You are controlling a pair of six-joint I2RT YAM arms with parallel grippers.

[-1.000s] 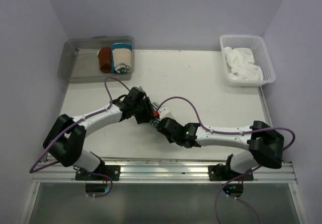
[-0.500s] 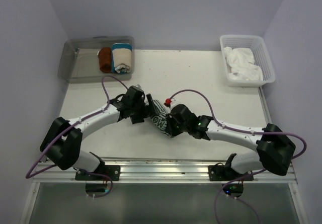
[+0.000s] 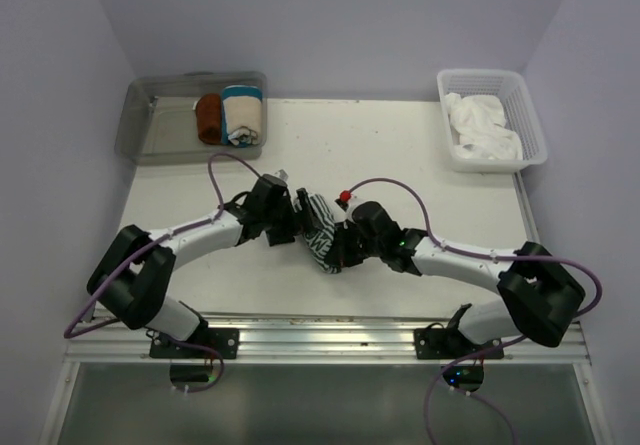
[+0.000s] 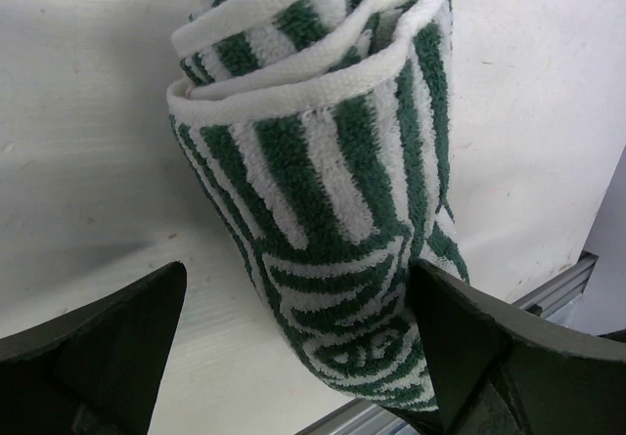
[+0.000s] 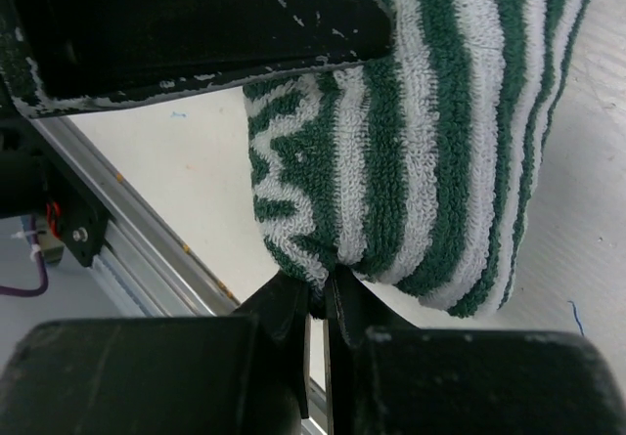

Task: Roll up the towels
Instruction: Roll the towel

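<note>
The green-and-white striped towel point(image 3: 322, 230) sits rolled up at the middle of the table, between my two grippers. My left gripper point(image 3: 298, 223) is open, its fingers wide apart on either side of the roll point(image 4: 333, 191); the right finger point(image 4: 460, 337) touches the roll's side. My right gripper point(image 3: 342, 249) is shut, pinching the lower edge of the striped towel point(image 5: 440, 142) between its fingertips point(image 5: 326, 283). The plain white towel point(image 3: 482, 125) lies crumpled in the white basket point(image 3: 530, 115) at the back right.
A clear bin point(image 3: 150, 130) at the back left holds a rolled rust-brown towel point(image 3: 208, 118) and a rolled cream towel with a teal band point(image 3: 242, 115). The metal rail point(image 3: 320, 337) runs along the near table edge, in front of the roll.
My left gripper's jaws have spread wide open around the roll. My right gripper has turned almost in place, and the striped roll has come into view between the two arms.
</note>
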